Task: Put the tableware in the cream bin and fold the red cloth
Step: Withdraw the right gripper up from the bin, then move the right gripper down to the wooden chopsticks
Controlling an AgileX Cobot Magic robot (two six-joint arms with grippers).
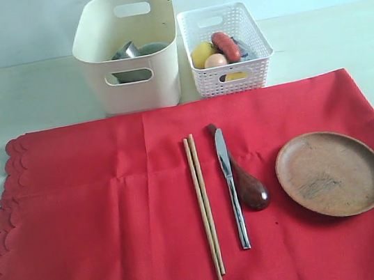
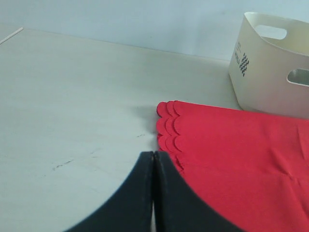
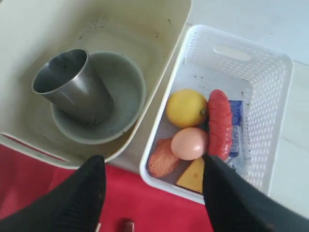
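Exterior view: raised, on the near side of the red cloth, tilted down across it toward the cream bin and white basket beyond. Left wrist view: low, close to the bench, facing along it past the cloth's scalloped corner to the bin's wall. Right wrist view: overhead, close, looking down into bin and basket. All three share the cream bin.

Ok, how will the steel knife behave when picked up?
The knife looks thin, flat and polished, so it may slip when pinched. Its handle end rests on the red cloth, so a pinch could catch fabric too. It lies across the wooden spoon, which might get nudged.
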